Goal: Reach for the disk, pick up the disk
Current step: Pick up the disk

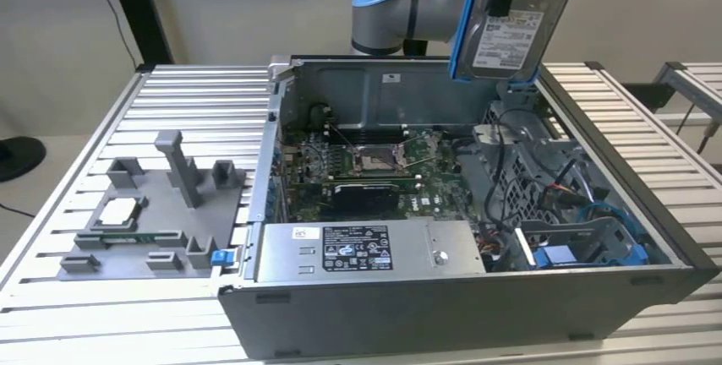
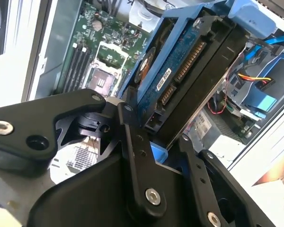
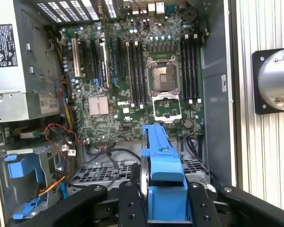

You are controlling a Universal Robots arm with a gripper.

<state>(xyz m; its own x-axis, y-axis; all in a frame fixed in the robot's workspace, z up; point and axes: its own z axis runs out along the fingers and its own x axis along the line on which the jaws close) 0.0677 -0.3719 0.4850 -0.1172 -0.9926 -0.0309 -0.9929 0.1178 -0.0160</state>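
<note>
Disk lifted clear above the open computer case.

On the exterior view's left, one grey fixture lies on the table; right of it, the arm's gripper hangs high over the case, fingers clamped on one silver disk with white label and blue bracket.

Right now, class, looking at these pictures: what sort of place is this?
Probably a robotics lab bench for computer disassembly. An open computer case lies on a slatted metal table, the gripper holds the disk above it, and a grey parts fixture sits alongside.
</note>
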